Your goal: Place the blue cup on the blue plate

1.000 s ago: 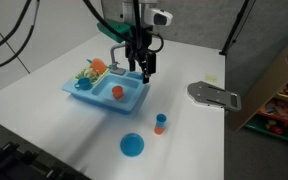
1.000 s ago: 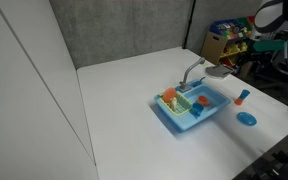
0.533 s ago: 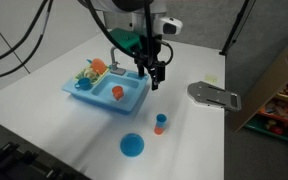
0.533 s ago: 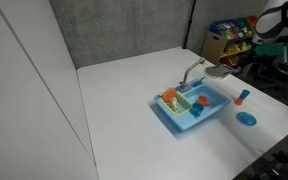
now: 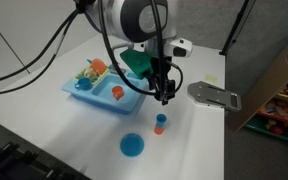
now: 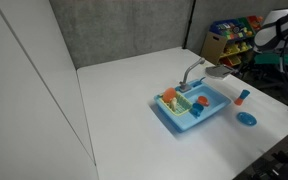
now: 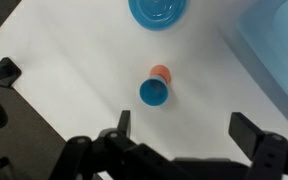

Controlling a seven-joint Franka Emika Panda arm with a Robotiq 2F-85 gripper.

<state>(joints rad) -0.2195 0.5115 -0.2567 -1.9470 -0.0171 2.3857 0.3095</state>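
The blue cup [image 7: 153,93] stands mouth up on top of a small orange cup [image 7: 161,73] on the white table. In an exterior view the two look stacked [image 5: 161,122]. They also show small in an exterior view [image 6: 243,97]. The blue plate [image 5: 132,145] lies flat on the table just past the cups; it also shows in the wrist view [image 7: 160,10] and in an exterior view [image 6: 247,118]. My gripper [image 5: 165,96] hangs open and empty well above the table and the cups. In the wrist view [image 7: 187,130] its jaws stand wide apart just short of the blue cup.
A large light-blue toy sink [image 5: 134,102] with toy food in it stands to one side of the gripper, also in an exterior view [image 6: 216,112]. A grey flat object [image 5: 214,95] lies near the table's edge. A cardboard box [image 5: 274,80] stands beyond the table.
My gripper has moved from above the toy sink across and down to a spot still well above the stacked cups. The cups and plate have not moved.
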